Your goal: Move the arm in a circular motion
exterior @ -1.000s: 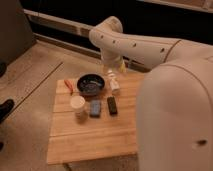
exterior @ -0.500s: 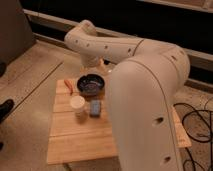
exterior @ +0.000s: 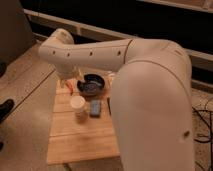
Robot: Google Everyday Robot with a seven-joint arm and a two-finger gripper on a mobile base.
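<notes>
Swung the arm [exterior: 90,52] leftward, mid-circle, with gripper [exterior: 69,81] over far corner of bench [exterior: 75,145], grip state untellable; next, keep curving round smoothly.

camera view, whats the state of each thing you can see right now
arm: bent, reaching left across the table
claw: high over the table's far left corner, left of the bowl
bowl: upright, contents unclear
cup: upright, in front of the bowl
blue block: lying flat beside the cup
black bar: lying flat at the arm's edge
</notes>
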